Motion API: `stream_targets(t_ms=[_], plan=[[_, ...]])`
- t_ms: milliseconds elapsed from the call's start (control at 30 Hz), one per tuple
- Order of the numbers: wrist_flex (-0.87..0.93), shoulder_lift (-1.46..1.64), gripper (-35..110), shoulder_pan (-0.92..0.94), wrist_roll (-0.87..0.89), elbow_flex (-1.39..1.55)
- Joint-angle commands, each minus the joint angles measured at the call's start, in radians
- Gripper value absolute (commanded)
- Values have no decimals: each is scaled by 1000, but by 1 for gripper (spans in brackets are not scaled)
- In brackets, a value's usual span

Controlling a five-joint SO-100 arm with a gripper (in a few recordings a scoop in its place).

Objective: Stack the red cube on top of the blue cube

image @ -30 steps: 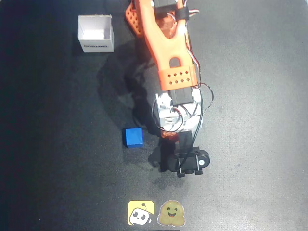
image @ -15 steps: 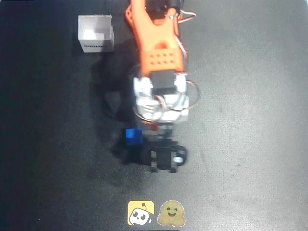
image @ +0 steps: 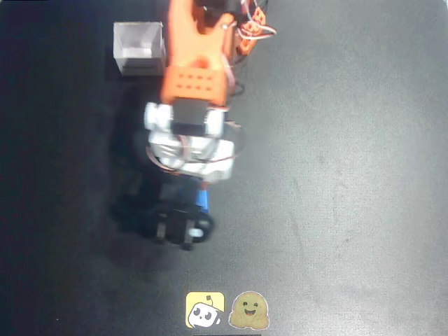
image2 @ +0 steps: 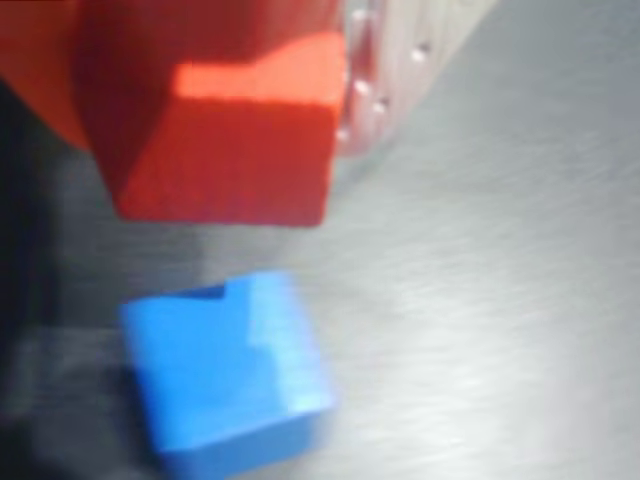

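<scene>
Across the overhead views the orange arm (image: 192, 63) swings toward the picture's left: a second ago its white wrist section sat right of the blue cube, half a second ago it was just beside it, and now it lies over it. The blue cube (image: 204, 199), fully exposed at first, is then partly covered and now shows only as a thin blue sliver at the wrist's right edge. The black camera mount follows, moving from right of the cube to below it. The arm's shadow on the table (image: 350, 210) shifts leftward with it. The arm is now just right of the white box's (image: 136, 49) right edge.
</scene>
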Motion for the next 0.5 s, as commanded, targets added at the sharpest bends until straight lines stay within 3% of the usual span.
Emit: stream_targets(t_ms=[0, 467], plan=[[-12, -6, 0, 23, -11, -25], [-89, -143, 0, -14, -20, -23]])
